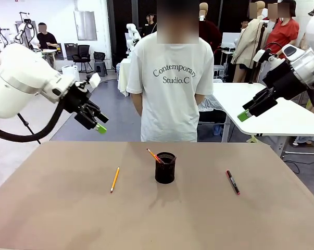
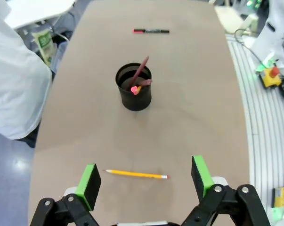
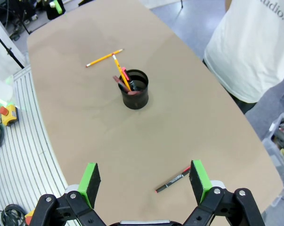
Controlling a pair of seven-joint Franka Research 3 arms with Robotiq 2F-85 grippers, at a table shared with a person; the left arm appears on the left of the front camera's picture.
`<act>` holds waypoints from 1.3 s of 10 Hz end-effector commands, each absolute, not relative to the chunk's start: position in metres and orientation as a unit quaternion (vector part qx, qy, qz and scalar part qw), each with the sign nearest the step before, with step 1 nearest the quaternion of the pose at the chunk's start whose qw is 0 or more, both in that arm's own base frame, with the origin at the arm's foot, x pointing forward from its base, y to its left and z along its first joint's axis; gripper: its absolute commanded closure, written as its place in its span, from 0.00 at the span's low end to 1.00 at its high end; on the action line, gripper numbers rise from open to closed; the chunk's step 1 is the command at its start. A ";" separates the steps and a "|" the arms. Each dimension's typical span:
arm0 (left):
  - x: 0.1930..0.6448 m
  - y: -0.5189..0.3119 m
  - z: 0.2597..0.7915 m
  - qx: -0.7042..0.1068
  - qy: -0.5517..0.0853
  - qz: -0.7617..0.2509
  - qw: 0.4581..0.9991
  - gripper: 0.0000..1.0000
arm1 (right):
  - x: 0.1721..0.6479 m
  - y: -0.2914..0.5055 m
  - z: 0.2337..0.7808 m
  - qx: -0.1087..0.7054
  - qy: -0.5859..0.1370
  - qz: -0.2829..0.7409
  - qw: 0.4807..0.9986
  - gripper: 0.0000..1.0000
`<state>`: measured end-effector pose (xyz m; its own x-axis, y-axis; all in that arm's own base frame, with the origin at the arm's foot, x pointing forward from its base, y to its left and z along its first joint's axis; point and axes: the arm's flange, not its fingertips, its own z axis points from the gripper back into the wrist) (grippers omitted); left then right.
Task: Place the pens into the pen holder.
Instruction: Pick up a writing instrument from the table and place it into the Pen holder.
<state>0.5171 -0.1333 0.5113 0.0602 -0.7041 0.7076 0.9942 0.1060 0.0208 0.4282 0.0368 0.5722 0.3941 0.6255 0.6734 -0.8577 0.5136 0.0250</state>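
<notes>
The black mesh pen holder [image 1: 165, 167] stands mid-table with a yellow pencil [image 1: 154, 155] and a dark red pen [image 2: 141, 71] leaning in it. Another yellow pencil [image 1: 115, 179] lies on the table to its left, and a black marker with red ends [image 1: 233, 182] lies to its right. My left gripper [image 1: 97, 124] hangs open high above the table's far left. From its wrist view the left gripper [image 2: 145, 176] looks down over the loose pencil [image 2: 137, 174]. My right gripper [image 1: 245, 113] is open, high at the far right. The marker [image 3: 173, 179] shows between the fingers of the right gripper [image 3: 144, 176], far below.
A person in a white T-shirt [image 1: 170, 78] stands at the table's far edge, hands behind the back. The brown tabletop [image 1: 68, 219] is bare around the holder. A white table [image 1: 281, 112] stands behind at the right.
</notes>
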 end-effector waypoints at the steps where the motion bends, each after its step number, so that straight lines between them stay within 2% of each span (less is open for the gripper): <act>1: 0.507 -0.115 0.531 -0.251 -0.289 -0.635 0.671 0.00 | 0.429 0.037 0.573 0.191 -0.314 0.455 0.811 0.00; 6: 0.505 -0.076 0.537 -0.239 -0.320 -0.668 0.628 0.00 | 0.429 0.037 0.573 0.191 -0.314 0.455 0.811 0.00; 7: 0.505 -0.081 0.541 -0.235 -0.303 -0.658 0.648 0.00 | 0.429 0.037 0.573 0.191 -0.314 0.455 0.811 0.00; 13: 0.505 -0.081 0.541 -0.235 -0.303 -0.658 0.648 0.00 | 0.429 0.037 0.573 0.191 -0.314 0.455 0.811 0.00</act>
<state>0.5058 -0.0803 0.5385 -0.0634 -0.7081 0.7032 0.9948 0.0117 0.1015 0.4282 0.0368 0.5722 0.3942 0.6254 0.6734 -0.8576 0.5137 0.0249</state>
